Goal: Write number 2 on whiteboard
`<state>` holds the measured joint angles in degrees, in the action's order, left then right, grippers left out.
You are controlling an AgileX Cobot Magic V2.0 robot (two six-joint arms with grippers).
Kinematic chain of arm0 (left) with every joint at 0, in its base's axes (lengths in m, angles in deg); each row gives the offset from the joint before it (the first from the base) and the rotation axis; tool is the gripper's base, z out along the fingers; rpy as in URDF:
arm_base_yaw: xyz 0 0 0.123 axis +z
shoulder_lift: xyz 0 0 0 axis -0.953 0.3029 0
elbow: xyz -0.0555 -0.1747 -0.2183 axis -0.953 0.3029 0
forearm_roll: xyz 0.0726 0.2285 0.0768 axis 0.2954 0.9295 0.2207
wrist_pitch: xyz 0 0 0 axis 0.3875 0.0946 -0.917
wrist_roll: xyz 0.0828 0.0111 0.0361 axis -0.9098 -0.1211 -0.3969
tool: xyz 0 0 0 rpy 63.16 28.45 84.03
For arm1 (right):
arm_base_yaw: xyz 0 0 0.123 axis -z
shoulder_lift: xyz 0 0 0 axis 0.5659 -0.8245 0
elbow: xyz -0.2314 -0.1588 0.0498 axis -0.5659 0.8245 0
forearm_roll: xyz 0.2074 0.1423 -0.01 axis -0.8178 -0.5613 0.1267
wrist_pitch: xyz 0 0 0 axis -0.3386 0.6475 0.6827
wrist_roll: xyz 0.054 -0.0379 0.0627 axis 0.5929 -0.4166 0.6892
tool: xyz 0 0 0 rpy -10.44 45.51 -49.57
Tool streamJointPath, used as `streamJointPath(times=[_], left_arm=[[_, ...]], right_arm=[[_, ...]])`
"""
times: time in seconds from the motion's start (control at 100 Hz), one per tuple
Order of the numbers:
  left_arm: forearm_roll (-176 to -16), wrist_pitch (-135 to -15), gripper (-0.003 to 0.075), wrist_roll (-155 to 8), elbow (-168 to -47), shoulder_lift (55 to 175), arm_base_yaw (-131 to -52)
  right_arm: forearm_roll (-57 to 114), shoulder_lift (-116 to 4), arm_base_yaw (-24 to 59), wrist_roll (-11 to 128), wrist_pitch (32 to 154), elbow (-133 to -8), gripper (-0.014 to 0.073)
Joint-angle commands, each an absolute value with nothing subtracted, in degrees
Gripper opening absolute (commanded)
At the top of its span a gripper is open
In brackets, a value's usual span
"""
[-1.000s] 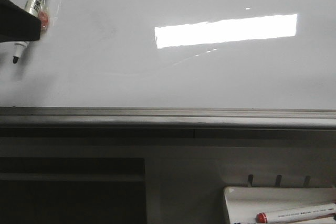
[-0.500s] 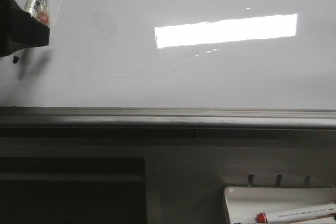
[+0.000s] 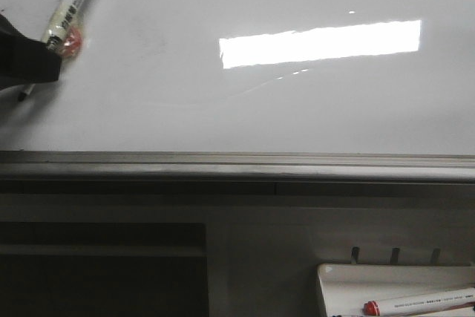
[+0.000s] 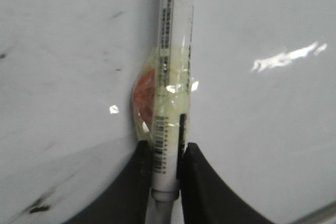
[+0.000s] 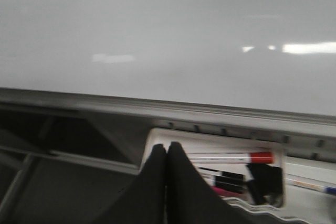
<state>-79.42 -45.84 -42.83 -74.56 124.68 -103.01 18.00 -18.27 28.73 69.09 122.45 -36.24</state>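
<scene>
Near the whiteboard's (image 3: 297, 109) left edge, the left tool (image 4: 167, 153) is clenched on a marker (image 4: 170, 77); right tool (image 5: 166, 153) pinched shut, empty. No number 2 drawn yet. Marker sits tilted, so the tip could skid or lift mid-stroke.

The whiteboard (image 3: 297, 109) is glossy and smooth, mirroring a bright light; its lower rail (image 3: 237, 165) looks like brushed grey metal. The marker (image 4: 170, 87) is shiny white plastic wrapped in clear tape.
</scene>
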Motion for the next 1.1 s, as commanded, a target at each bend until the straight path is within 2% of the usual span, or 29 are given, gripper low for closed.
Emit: streamJointPath(times=[0.0, 0.11, 0.18, 0.25, 0.37, 0.44, 0.69, 1.09], left_arm=[[-71.12, -43.56, -0.002, -42.58, -76.22, 122.46, -105.2], [-62.23, -43.67, -0.002, -42.58, -76.22, 120.8, -109.29], [-57.02, -43.67, -0.002, -42.58, -76.22, 120.01, -111.8], [-52.47, -43.67, -0.002, -42.58, -76.22, 119.76, -113.91], [-46.49, -43.81, -0.002, -42.58, -76.22, 119.76, -116.9], [-42.99, -43.89, -0.002, -42.58, -76.22, 119.76, -118.3], [-34.27, -43.6, -0.002, -42.58, -76.22, 119.76, -121.23], [-34.27, -41.98, -0.002, -42.58, -76.22, 119.76, -121.23]], right_arm=[[7.59, -20.86, 25.51, 60.51, 117.74, -37.79, -0.006], [4.74, -23.99, 19.33, 52.53, 115.97, -37.93, -0.0058], [4.44, -26.05, 15.36, 47.05, 115.56, -38.27, -0.0017], [3.03, -28.11, 11.56, 41.59, 115.19, -39.23, 0.008], [2.76, -31.91, 5.32, 37.32, 112.11, -41.34, 0.0295], [2.76, -34.21, 2.56, 36.05, 109.49, -42.54, 0.035], [3.01, -43.16, -4.84, 32.06, 101.44, -47.25, 0.0346], [3.01, -55.13, -10.04, 30.25, 101.58, -54.0, 0.0346]])
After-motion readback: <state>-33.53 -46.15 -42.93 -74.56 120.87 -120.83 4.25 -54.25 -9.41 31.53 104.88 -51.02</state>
